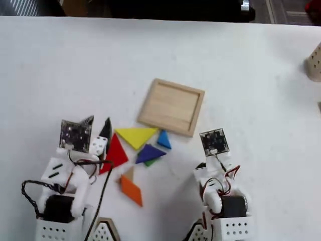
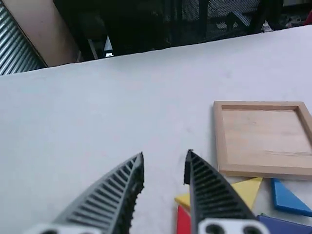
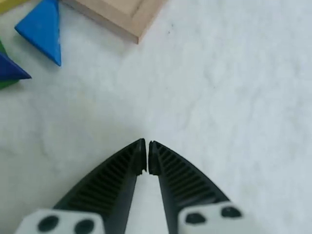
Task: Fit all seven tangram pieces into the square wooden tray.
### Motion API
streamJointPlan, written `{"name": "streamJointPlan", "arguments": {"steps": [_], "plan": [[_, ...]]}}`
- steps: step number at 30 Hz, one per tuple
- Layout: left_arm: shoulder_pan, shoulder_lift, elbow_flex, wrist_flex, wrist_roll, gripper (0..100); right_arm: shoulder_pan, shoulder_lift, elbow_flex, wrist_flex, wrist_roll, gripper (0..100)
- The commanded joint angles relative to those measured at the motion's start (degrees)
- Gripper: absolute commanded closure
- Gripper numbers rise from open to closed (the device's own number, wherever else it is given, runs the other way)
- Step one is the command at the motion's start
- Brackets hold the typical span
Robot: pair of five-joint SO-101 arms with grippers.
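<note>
**7 tangram pieces beside the tray (image 1: 171, 106); left hand (image 1: 98, 125) apart, right hand (image 3: 146, 157) together**

High view. The square wooden tray lies askew near the middle of the white tabletop (image 1: 75, 65), its floor showing bare wood. All 7 pieces lie on the tabletop in a loose cluster off the tray's near edge, between the 2 arms. The yellow triangle (image 1: 135, 136) lies closest to that edge, with the blue triangle (image 1: 164, 139) just beside it. The indigo triangle (image 1: 149, 153) lies nearer the arms and partly covers the green piece (image 1: 153, 162). The red triangle (image 1: 115, 153) lies against the yellow one on the left arm's side. The tan triangle (image 1: 129, 172) and the orange parallelogram (image 1: 131, 190) lie nearest the arm bases, touching each other.

Left wrist view. The left hand's 2 fingers stand well apart over bare tabletop. 1 finger (image 2: 209, 195) stands just beside the yellow triangle's corner and the red triangle's tip; contact cannot be told. The tray lies ahead, apart from the hand.

Right wrist view. The right hand's fingers are drawn together, tips almost meeting, over bare tabletop. The blue triangle, the indigo triangle and 1 corner of the tray lie ahead, well apart from the tips.
</note>
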Motion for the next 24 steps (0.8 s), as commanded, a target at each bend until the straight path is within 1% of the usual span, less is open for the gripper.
{"name": "streamJointPlan", "arguments": {"steps": [1,5,13,18,24], "plan": [[1.27,18.51,-13.80,-2.20,3.78,84,0.31,-0.57,0.18,-1.36,0.62,98.0],[4.35,37.41,-25.23,-2.20,6.07,84,0.31,-0.57,0.88,-1.54,0.62,98.0],[11.38,69.41,-44.92,-2.20,6.15,84,0.40,-0.57,1.23,-1.45,0.62,97.8],[13.05,89.10,-58.73,-2.20,6.07,84,0.48,-0.57,1.23,-1.27,0.70,98.0],[13.32,110.64,-76.04,-1.85,5.71,84,2.59,-0.57,1.23,-1.27,0.70,97.8]]}}
